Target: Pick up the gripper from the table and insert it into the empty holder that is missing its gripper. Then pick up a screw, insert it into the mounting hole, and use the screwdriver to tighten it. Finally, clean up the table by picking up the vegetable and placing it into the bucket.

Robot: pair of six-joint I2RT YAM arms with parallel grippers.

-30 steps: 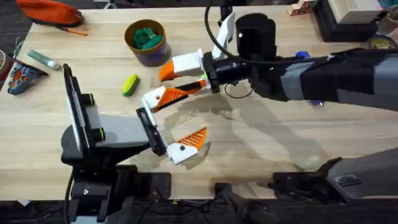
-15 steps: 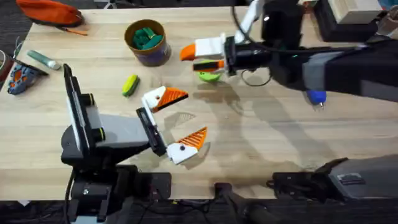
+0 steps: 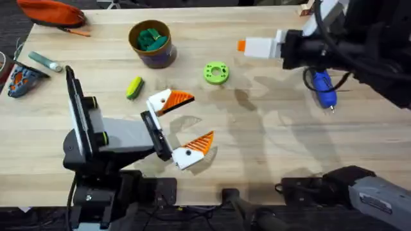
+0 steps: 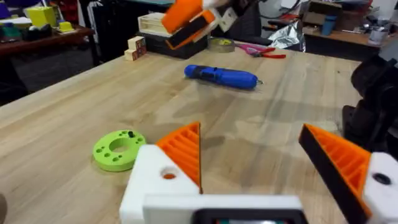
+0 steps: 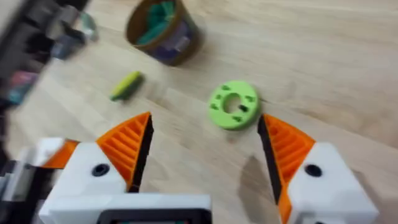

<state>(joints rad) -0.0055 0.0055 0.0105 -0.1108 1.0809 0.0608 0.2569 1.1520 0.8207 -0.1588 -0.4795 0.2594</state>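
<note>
left arm [image 3: 106,138]: black links, grey shell over the mid section, two green rings on one joint, thin black cable down by the base
left gripper [image 3: 182,126]: white angular finger blocks, orange ribbed wedge pads, a dark screw in one block only
right arm [image 3: 359,48]: black and grey housings, loose black cables looped along the wrist
right gripper [image 5: 202,158]: white blocks, orange ribbed pads, one dark screw per block
right base [image 3: 372,192]: grey cover with a small label, text probably printed but unreadable
</note>
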